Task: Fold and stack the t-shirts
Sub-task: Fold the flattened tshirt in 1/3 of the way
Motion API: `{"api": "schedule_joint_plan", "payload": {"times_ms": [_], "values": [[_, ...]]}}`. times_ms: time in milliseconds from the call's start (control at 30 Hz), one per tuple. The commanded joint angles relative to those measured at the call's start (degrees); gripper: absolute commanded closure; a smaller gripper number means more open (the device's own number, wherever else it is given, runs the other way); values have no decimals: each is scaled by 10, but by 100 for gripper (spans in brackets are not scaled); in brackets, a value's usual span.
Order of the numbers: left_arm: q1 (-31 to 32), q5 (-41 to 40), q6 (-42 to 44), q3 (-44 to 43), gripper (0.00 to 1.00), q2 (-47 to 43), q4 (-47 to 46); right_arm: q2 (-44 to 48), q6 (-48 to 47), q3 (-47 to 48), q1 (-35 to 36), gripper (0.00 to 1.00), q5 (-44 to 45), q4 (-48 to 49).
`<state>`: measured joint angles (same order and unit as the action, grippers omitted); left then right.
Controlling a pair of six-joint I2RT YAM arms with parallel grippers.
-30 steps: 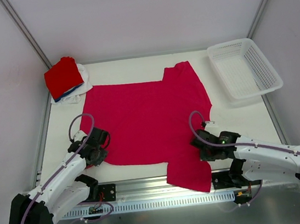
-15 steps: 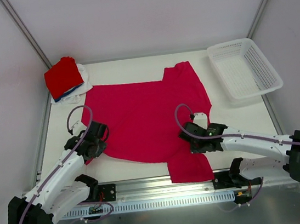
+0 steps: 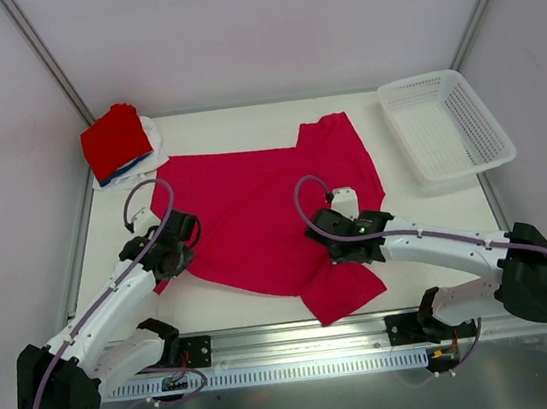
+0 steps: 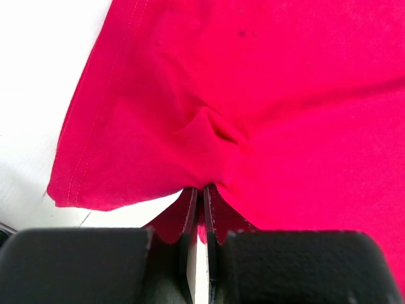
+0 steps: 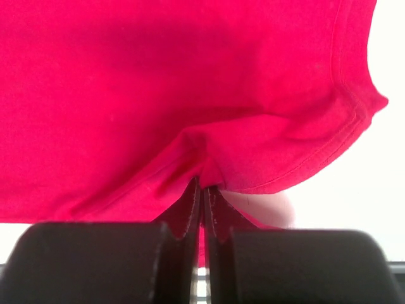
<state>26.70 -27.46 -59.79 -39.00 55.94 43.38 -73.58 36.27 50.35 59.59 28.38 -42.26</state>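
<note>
The left gripper (image 4: 201, 192) has its jaws pinched together on a puckered bunch of the crimson-pink short-sleeved cloth t-shirt (image 3: 254, 207), right beside the shirt's stitched left edge. The cloth gathers into creases at the fingertips. The right gripper (image 5: 203, 188) is likewise clamped tight, holding a fold of the same shirt just inside a double-stitched hem that curves off to a point on its right.

Between the two grips the shirt lies spread over the middle of the white worktop (image 3: 223, 125). Its near edge is drawn in from the worktop's near edge, one flap of it lies toward the near edge below the right gripper, and a sleeve reaches toward the far edge.

In the far left corner a folded bright red t-shirt (image 3: 114, 140) tops a stack, with a folded blue t-shirt (image 3: 124, 170) and a folded white t-shirt (image 3: 145, 169) showing beneath it. A white plastic mesh basket (image 3: 444, 121) sits at the far right corner, apart from the shirt.
</note>
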Motion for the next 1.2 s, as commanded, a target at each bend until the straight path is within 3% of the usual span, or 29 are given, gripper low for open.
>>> {"api": "schedule_joint_plan", "payload": {"times_ms": [0,233,533,1167], "values": [[4,-21,13,-17,100,5,8,-16,-23,34,-5,99,36,-8],[4,-34,26,-24,100,23,4,-38,-49,49,-36,99,55,-8],[4,-51,48,-65,100,87,-12,-44,-102,65,-129,99,60,-8],[1,-67,49,-110,100,207,-51,-123,-163,113,-214,99,21,40]]}}
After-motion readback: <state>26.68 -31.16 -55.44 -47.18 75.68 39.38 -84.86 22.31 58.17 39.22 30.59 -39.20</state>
